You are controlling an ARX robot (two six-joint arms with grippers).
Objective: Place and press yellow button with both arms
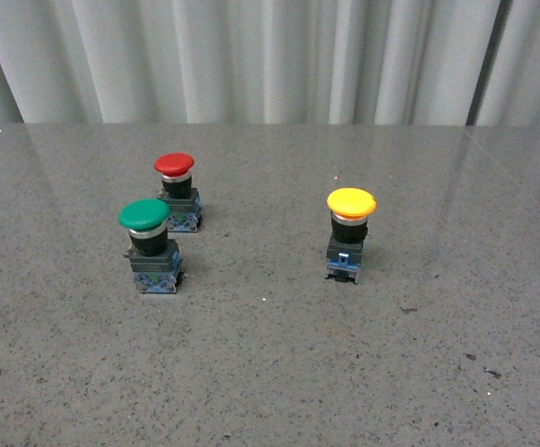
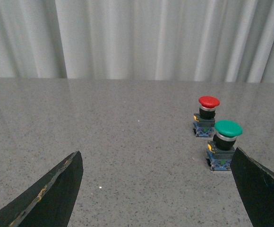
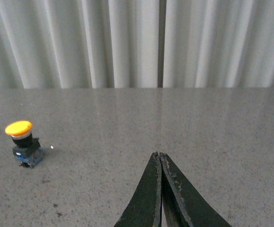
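The yellow button [image 1: 351,202] stands upright on the grey table, right of centre in the front view, with a black neck and a blue contact block below. It also shows in the right wrist view as the yellow button [image 3: 20,128], well away from my right gripper [image 3: 158,154], which is shut with its black fingers pressed together on nothing. My left gripper [image 2: 156,153] is open, its fingers wide apart over bare table, and the yellow button does not show in that view. Neither arm shows in the front view.
A green-capped button [image 1: 144,216] and a red-capped button [image 1: 174,166] stand close together at the left of the speckled table [image 1: 270,372]. The green button [image 2: 227,129] sits just beyond one left finger [image 2: 257,184]. White curtains hang behind the table.
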